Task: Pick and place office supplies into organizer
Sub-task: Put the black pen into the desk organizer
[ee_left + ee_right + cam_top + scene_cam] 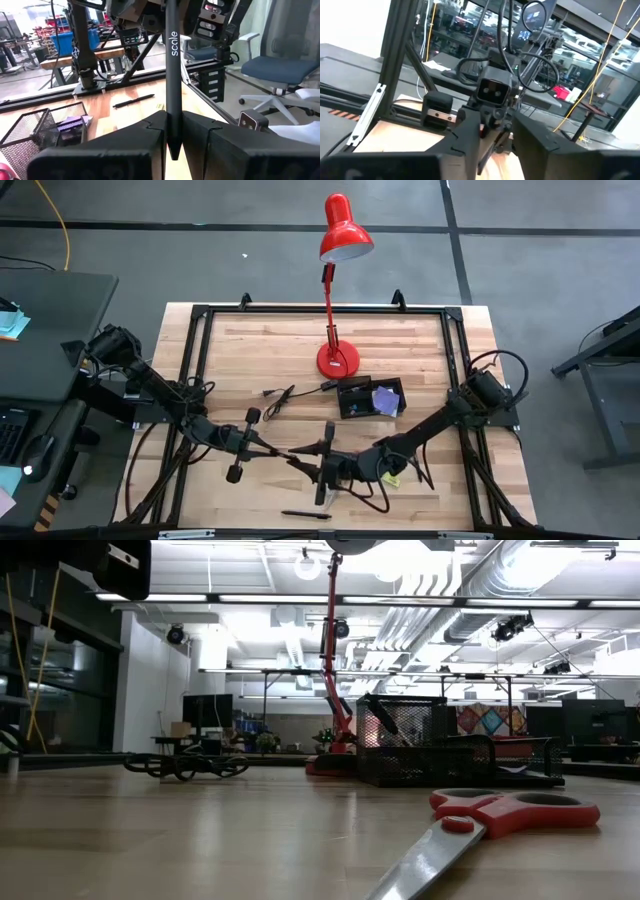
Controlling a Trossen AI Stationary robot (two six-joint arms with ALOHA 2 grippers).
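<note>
Black pen (171, 75) upright in left gripper (172, 131), right gripper (495, 135) half-open opposite.

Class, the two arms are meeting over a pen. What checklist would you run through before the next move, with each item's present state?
1. Left gripper shut on pen: ok.
2. Right gripper facing the left gripper, close to it: ok.
3. Right gripper has the pen: not yet.
4. Organizer upright on the table beside the right arm: ok.
5. Second pen in organizer: not ok, it lies on the table.
6. Scissors in organizer: not ok, they lie on the table.
</note>
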